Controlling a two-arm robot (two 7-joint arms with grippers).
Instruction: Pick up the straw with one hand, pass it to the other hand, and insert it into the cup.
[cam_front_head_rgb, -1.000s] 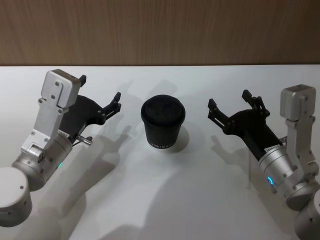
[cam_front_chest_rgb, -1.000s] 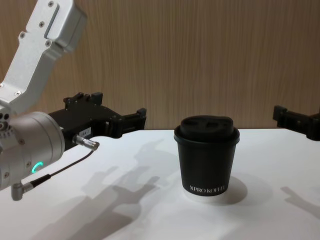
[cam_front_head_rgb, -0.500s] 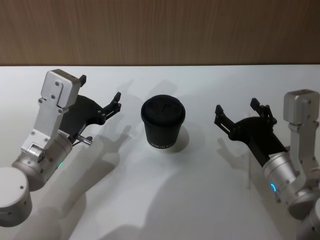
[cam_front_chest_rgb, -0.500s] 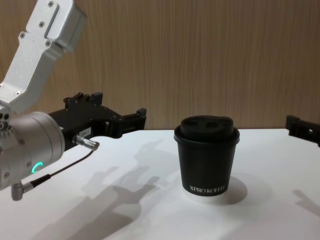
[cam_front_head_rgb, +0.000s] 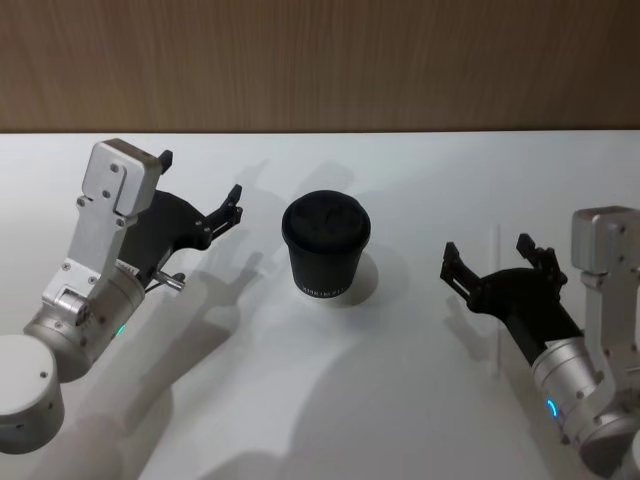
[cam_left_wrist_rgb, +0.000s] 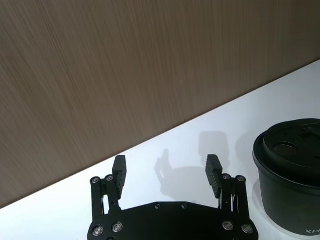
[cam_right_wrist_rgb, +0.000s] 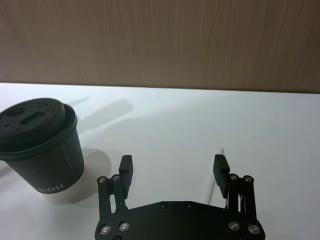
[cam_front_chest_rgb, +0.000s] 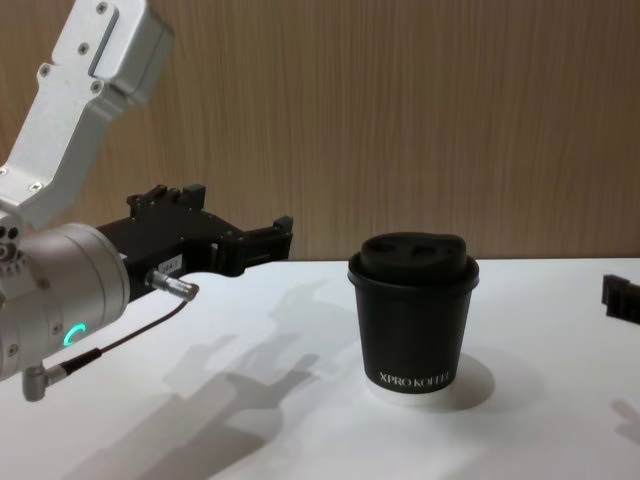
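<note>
- Straw (cam_front_head_rgb: 497, 245): lies flat on the white table (cam_front_head_rgb: 320, 400) at the right of the head view, running from mid-frame toward the lower edge. It is well apart from the cup (cam_front_head_rgb: 326, 245), and nothing holds it.
- Handling, as judged: light, thin and smooth, so likely to roll or skid if nudged from one side. The wall should crush under a hard pinch. It sits low on the table, so the fingertips must come down nearly to the surface.
- Grip point, as judged: off-centre, toward one end. This leaves free length for the second gripper and a bare tip for the lid opening.
- Right gripper (cam_front_head_rgb: 487, 252): lower right of the head view, fingers spread wide and empty, with the straw passing between them. In the right wrist view the straw lies close to one finger, not centred. Height above the table cannot be told.
- Left gripper (cam_front_head_rgb: 201, 175): left of the head view, raised off the table, fingers spread and empty, pointing toward the back wall.
- Cup: centre of frame, upright, domed lid fitted.
</note>
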